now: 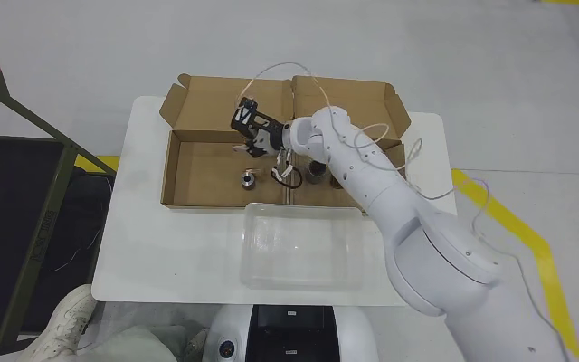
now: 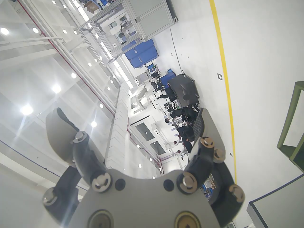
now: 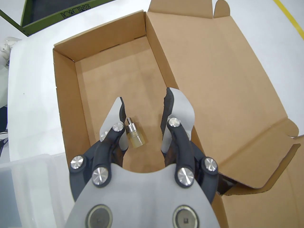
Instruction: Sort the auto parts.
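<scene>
A small metal part with a threaded tip and a pale yellowish body [image 3: 135,135] lies on the floor of the left cardboard box [image 3: 114,72]. My right gripper [image 3: 144,96] hovers over it, open, with the part below and close to one finger. From the top, this gripper [image 1: 246,122] hangs over the back of the left box [image 1: 168,176], and the metal part [image 1: 248,177] sits nearer the box's front wall. A dark cylindrical part [image 1: 314,172] stands in the right box [image 1: 380,100], beside the arm. My left gripper [image 2: 130,112] is open, holds nothing and points out into the room.
A clear plastic bin [image 1: 303,244] sits on the white table in front of the two boxes; its corner [image 3: 30,186] is near the right wrist. Both boxes have their lids folded open at the back. A green-framed cart [image 1: 36,208] stands left of the table.
</scene>
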Controlling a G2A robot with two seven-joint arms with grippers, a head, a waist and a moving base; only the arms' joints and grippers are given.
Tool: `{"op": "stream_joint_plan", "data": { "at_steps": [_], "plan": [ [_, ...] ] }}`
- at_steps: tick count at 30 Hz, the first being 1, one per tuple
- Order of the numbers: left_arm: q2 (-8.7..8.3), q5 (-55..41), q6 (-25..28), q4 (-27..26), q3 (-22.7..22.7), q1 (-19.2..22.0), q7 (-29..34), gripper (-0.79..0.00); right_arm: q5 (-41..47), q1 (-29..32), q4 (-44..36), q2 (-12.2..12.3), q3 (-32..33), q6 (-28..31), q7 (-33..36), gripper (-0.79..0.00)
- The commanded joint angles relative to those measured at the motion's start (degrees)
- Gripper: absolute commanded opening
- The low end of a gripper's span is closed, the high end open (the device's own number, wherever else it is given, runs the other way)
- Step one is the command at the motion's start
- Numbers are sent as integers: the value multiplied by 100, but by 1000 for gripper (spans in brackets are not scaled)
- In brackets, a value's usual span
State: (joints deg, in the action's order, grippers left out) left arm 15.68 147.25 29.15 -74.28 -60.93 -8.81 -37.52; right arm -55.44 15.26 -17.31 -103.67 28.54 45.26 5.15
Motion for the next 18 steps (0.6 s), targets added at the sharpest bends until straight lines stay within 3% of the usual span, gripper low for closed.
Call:
{"op": "stream_joint_plan", "data": {
  "at_steps": [1, 13, 15, 16, 18],
  "plan": [
    [0, 0, 0, 0, 0, 0, 0, 0, -38, 6, -57, 62, 42, 110, -167, -440],
    [0, 0, 0, 0, 0, 0, 0, 0, -700, 238, -796, 697, 410, 26, -1048, -409],
    [0, 0, 0, 0, 0, 0, 0, 0, -792, 322, -955, 846, 533, 9, -1148, -388],
    [0, 0, 0, 0, 0, 0, 0, 0, -840, 374, -1065, 920, 596, -16, -1177, -332],
    [0, 0, 0, 0, 0, 0, 0, 0, -951, 498, -1335, 1070, 727, -90, -1184, -292]
  ]
}}
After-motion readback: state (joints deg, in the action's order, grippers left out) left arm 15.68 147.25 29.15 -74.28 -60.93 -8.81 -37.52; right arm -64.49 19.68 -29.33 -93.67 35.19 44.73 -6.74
